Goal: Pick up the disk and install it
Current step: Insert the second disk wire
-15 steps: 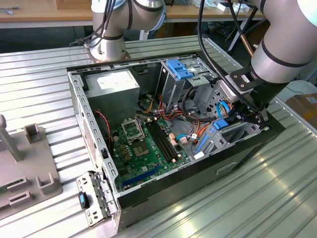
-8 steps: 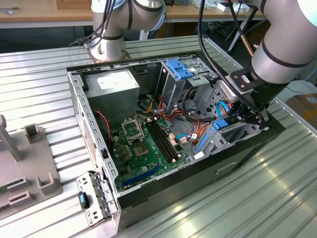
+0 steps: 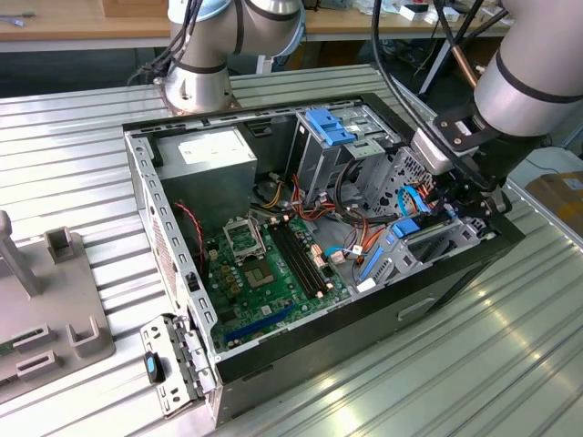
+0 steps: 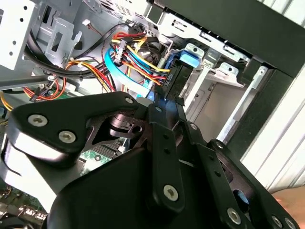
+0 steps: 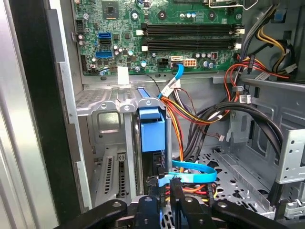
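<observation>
The disk (image 5: pixel 152 130), a dark slab in a bright blue carrier, stands on edge in a slot of the grey drive bay (image 5: pixel 102 107) at the front corner of the open computer case (image 3: pixel 173 246). In the exterior view the disk (image 3: pixel 406 228) sits low on the right side of the case, under the arm's wrist. My gripper (image 3: pixel 439 205) reaches down into that corner. In the second wrist view the black fingers (image 4: pixel 157 112) meet on the near edge of the disk (image 4: pixel 175 78). In the first wrist view my gripper (image 5: pixel 162 193) is just behind the slab.
A bundle of red, yellow and orange wires (image 5: pixel 190 112) and a flat blue cable (image 5: pixel 190 171) hang right beside the disk. The motherboard (image 3: pixel 264 264) lies on the case floor. A metal cage with a light blue latch (image 3: pixel 330 126) stands behind. A grey fixture (image 3: pixel 55 300) sits on the ribbed table.
</observation>
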Motion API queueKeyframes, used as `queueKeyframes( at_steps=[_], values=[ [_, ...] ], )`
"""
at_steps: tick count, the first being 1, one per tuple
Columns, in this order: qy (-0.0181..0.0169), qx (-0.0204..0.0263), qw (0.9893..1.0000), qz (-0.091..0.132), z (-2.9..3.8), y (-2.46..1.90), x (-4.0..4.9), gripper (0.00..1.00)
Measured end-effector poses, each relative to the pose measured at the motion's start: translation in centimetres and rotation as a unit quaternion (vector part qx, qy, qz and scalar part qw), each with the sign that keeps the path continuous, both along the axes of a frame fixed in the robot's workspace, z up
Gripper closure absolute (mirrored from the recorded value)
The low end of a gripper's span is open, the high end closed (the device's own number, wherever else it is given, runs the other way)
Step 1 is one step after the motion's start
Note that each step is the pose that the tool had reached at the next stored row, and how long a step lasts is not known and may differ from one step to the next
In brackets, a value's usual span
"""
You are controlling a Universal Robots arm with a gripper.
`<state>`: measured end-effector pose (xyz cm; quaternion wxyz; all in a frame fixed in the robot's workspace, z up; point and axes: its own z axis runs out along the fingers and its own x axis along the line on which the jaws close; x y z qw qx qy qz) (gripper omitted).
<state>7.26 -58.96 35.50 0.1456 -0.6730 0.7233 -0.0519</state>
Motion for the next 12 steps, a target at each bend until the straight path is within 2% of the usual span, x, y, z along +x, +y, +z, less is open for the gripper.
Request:
queueKeyframes(
  at_steps=[2, 3, 12],
  values=[
    [0.0000, 0.0000, 1.0000, 0.000, 0.78, 0.00, 0.00, 0.76],
    [0.0000, 0.0001, 1.0000, 0.000, 0.94, 0.00, 0.00, 0.76],
    [0.0005, -0.0003, 1.0000, 0.000, 1.05, 0.01, 0.01, 0.76]
  ],
)
